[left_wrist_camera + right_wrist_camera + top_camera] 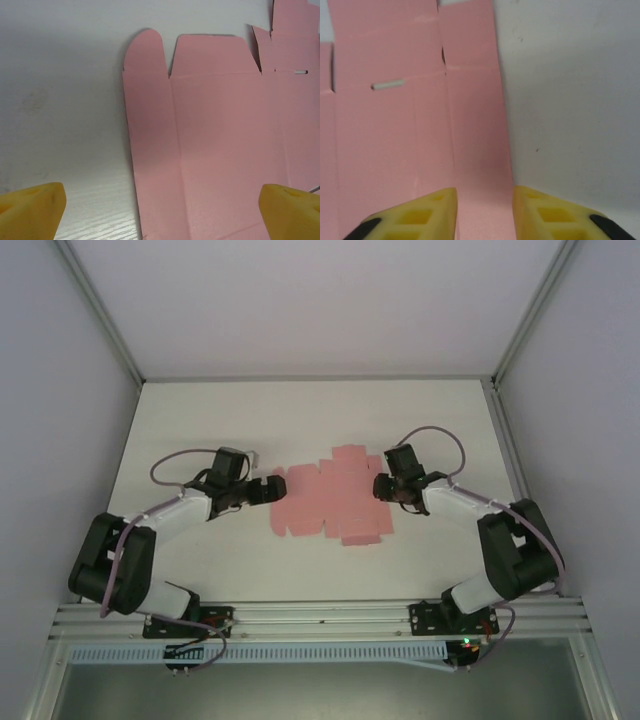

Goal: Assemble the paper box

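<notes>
So, table (300, 410): white and plain, flat under the paper box (330, 502), running well past it on every side.
Arms: black and white, left arm (170, 512) and right arm (470, 505), one on each side of the paper box, both angled in toward it.
Paper box: pink card, not folded up, lying flat as a die-cut sheet with creased panels and flaps, rounded tab at its left end.
Left gripper (268, 488): over the paper box's left end, jaws spread wide, holding nothing.
Right gripper (382, 485): at the paper box's right edge, yellow fingers (420, 217) drawn close with a narrow gap left, card lying flat in that gap, no visible pinch.
Slot (388, 85): tiny slit in the paper box, one panel in from its right-edge strip.
</notes>
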